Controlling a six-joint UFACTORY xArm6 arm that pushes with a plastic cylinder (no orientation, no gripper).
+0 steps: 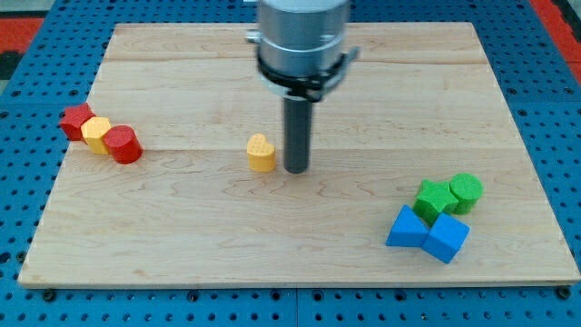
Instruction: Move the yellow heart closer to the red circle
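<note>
The yellow heart lies near the middle of the wooden board. My tip rests on the board just to the heart's right, with a small gap between them. The red circle sits far to the view's left, at the lower right end of a row of three touching blocks. It is well apart from the heart.
A yellow block touches the red circle on its upper left, and a red star-shaped block sits beyond the yellow block. At the lower right sit a green star, a green circle, a blue triangle and a blue cube.
</note>
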